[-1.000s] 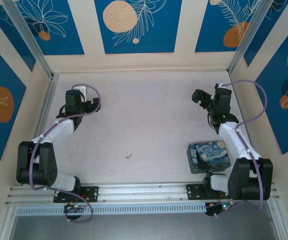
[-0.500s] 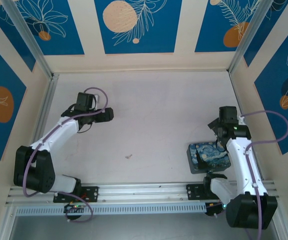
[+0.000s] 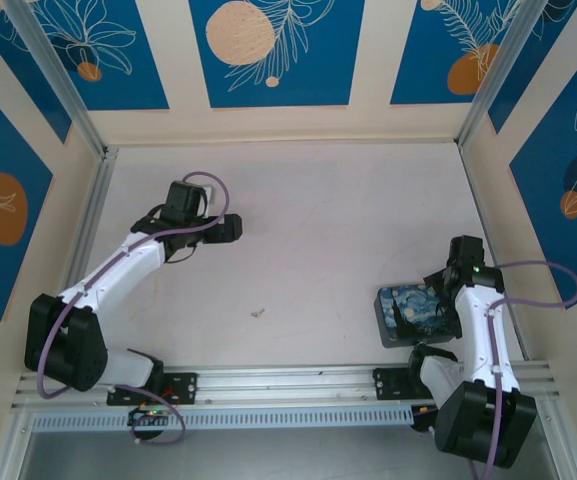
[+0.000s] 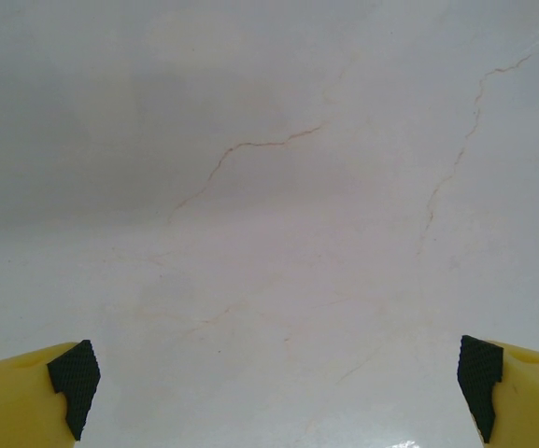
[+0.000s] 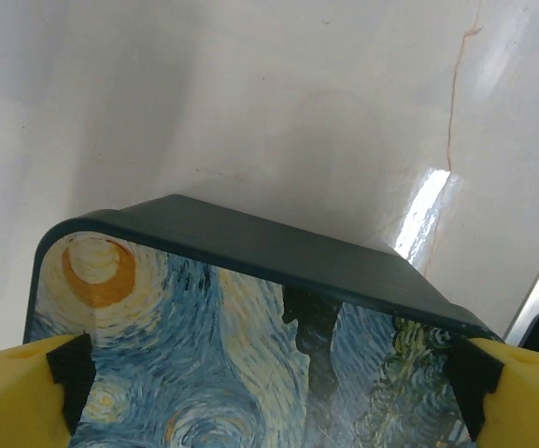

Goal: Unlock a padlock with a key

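Tin (image 3: 408, 316) painted in blue swirls lies on the counter (image 3: 348, 210) in the overhead view, with the right claw (image 3: 436, 288) hanging just above its far right part. Well left of the tin a tiny pale speck (image 3: 259, 312) lies alone on the bare surface. It looks like the key, though it is too small to tell from the padlock. The left claw (image 3: 226, 228) is farther left of the tin than the speck and farther back, well apart from both.

Left wrist view: left claw (image 4: 276, 375) spread wide with nothing between its pads (image 4: 73, 375), veined counter (image 4: 269, 187) below.

Right wrist view: right claw (image 5: 269, 378) also spread wide and gripping nothing, its pads (image 5: 71, 378) poised over the tin (image 5: 204, 317) toward its two sides. The tin's dark rounded edge is just ahead, with pale counter (image 5: 250, 93) beyond.

My reading is that both arms are only reaching for their first things, so the task has hardly begun. To do this well, the right claw should be centred across the tin before it closes. The left should come down square over the speck, keep it midway between the pads, graze the counter and close slowly, since so thin a sliver skids away easily
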Available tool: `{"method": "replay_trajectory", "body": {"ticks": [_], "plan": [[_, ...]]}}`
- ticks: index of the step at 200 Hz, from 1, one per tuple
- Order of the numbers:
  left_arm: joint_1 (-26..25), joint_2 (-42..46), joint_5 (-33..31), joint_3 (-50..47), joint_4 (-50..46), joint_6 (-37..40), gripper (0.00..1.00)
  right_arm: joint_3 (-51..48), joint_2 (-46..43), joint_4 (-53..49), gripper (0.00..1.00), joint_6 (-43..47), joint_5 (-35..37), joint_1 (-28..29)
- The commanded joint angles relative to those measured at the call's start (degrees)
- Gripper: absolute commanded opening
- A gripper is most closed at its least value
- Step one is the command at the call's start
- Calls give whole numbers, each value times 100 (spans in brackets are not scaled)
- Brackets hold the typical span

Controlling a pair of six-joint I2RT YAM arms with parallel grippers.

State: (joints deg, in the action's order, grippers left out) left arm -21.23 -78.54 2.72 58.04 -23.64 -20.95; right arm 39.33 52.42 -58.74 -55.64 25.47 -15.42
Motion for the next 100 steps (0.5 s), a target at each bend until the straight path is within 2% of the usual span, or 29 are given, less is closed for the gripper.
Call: {"method": "replay_trajectory", "body": {"ticks": [1,27,55,79,100], "plan": [[-104,-12,-114,188,-181,-87,100,-235,-123,214,99,-8,-636,-26],[-164,6,-173,181,-190,-115,100,-530,-256,518,99,-30,-1088,40],[-205,61,-228,166,-224,-128,100,-839,-393,761,100,-534,-1440,382],[-232,102,-226,159,-249,-146,100,-947,-448,1012,100,-1224,-1511,1025],[-258,106,-219,163,-271,-180,100,-898,-341,1306,100,-1861,-1282,1752]]}}
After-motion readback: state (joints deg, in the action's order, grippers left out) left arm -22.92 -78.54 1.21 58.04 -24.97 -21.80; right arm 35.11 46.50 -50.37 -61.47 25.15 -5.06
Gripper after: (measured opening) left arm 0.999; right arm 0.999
